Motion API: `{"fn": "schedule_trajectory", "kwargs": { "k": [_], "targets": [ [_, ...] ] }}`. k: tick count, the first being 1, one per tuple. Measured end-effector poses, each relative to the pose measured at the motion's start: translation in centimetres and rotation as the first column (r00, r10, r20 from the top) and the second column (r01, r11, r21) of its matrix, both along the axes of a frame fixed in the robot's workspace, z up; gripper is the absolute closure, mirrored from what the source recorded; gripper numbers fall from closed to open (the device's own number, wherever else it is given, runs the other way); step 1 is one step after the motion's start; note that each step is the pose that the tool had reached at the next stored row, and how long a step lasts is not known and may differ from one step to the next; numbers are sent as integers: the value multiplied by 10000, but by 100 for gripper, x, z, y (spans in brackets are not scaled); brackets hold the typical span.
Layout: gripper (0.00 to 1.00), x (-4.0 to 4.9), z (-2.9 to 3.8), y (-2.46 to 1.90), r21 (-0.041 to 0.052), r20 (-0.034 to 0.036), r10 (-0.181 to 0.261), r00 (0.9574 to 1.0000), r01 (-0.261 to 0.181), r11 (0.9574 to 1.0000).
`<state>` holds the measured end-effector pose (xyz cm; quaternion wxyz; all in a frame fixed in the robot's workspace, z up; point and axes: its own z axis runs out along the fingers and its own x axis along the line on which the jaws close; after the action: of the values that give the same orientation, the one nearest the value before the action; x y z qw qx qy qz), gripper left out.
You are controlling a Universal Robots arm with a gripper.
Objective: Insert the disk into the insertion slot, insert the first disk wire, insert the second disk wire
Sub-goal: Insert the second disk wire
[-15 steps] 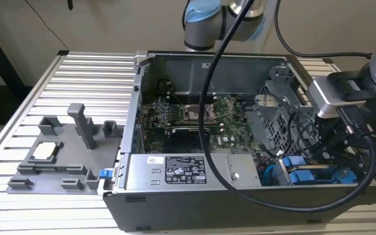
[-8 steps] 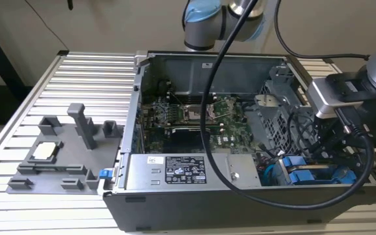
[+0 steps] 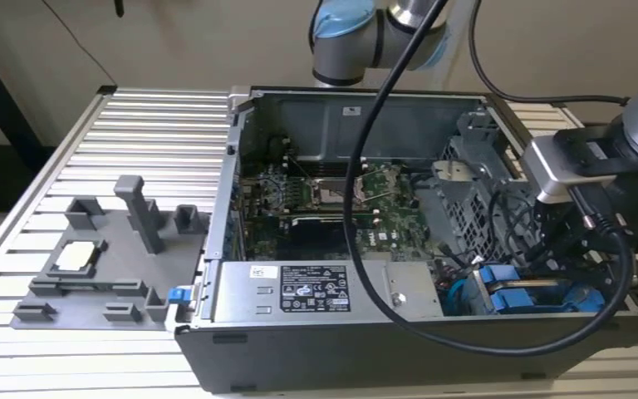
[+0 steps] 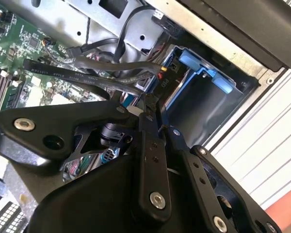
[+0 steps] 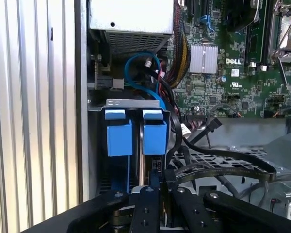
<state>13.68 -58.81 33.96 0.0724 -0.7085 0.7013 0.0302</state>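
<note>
I see a ribbed silver metal table (image 3: 142,125) with a plain pale wall behind it. On the table lies an open dark grey computer case (image 3: 296,357). Just beside the case, toward the exterior view's left, sits a grey plastic holder tray with upright posts (image 3: 97,274).

Inside the case I see the green circuit board (image 3: 331,208) and a grey power box with a white label (image 3: 319,291). The dark grey metal drive slot with bright blue plastic clips (image 3: 518,291) sits in the case corner at the exterior view's right, next to the power box.

In the first wrist view, two blue clips (image 5: 136,133) stand side by side at the slot mouth, and something thin and grey stands on edge between them. I cannot tell if that is the silver disk. Its long side runs down into the slot.

My black metal gripper (image 5: 155,194) hangs right above the slot, with black flat cables (image 5: 223,158) close by. In both wrist views its fingers (image 4: 148,145) look pressed close together, but I cannot tell if they pinch anything.
</note>
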Motion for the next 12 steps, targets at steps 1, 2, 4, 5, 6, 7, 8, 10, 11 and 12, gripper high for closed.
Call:
{"fn": "schedule_trajectory", "kwargs": {
  "k": [1, 2, 4, 5, 6, 7, 8, 10, 11, 12],
  "targets": [
    [84, 1, -8, 0, 1, 1, -26, 10000, 26, 10000],
    [84, 2, -17, 0, 1, 0, -52, 10000, 52, 10000],
    [84, 3, -37, 0, -2, 0, -98, 10000, 98, 10000],
    [84, 3, -46, 0, -9, 0, -119, 9999, 119, 9999],
    [84, 2, -55, 0, -14, 0, -140, 9999, 140, 9999],
    [84, 2, -63, 0, -14, 0, -153, 9999, 153, 9999],
    [83, 3, -70, 1, 1, 4, -152, 9999, 152, 9999],
    [83, 3, -73, 0, 6, -1, -153, 9999, 153, 9999],
    [76, 3, -64, 0, 8, -7, -154, 9999, 154, 9999],
    [76, 2, -47, 0, 11, -16, -154, 9999, 154, 9999]
  ]
}}
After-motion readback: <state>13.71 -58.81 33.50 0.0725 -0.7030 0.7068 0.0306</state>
